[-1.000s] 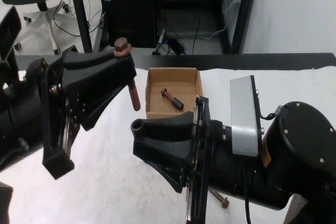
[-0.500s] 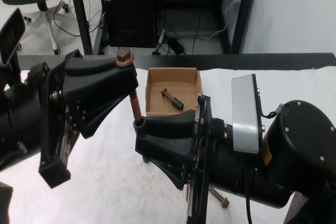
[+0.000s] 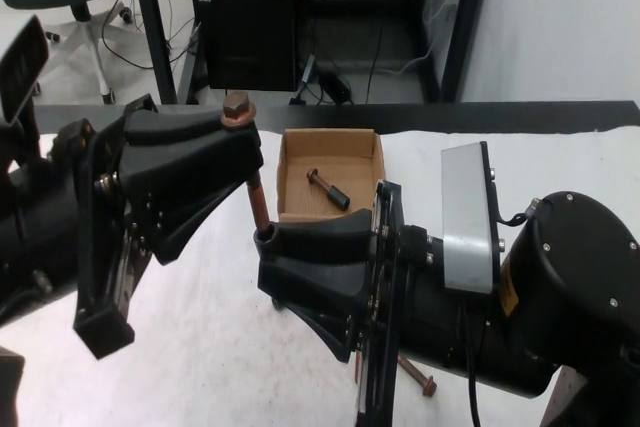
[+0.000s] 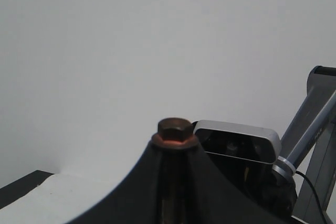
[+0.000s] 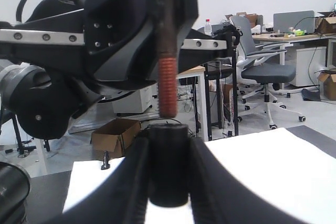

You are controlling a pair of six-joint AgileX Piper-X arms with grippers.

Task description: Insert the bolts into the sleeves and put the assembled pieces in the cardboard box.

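My left gripper [image 3: 245, 142] is shut on a rusty bolt [image 3: 253, 177], head up [image 4: 175, 131] and threaded end [image 5: 168, 85] hanging down. My right gripper [image 3: 268, 242] is shut on a black sleeve [image 5: 168, 163], held upright right under the bolt's tip. The tip hangs just above the sleeve's mouth, with a small gap. The cardboard box [image 3: 296, 162] sits beyond both grippers on the white bench, with one assembled bolt and sleeve [image 3: 328, 187] lying inside. A loose bolt [image 3: 417, 377] lies on the bench beneath the right arm.
The right arm's bulky body [image 3: 560, 297] covers the bench's near right. A dark strip [image 3: 500, 112] runs along the bench's far edge. White bench surface [image 3: 200, 337] lies open between and below the arms.
The left gripper has brought the bolt down and toward the sleeve, its tilt hardly changing. The right gripper with the sleeve shifted slightly. Little differs over the last half second.
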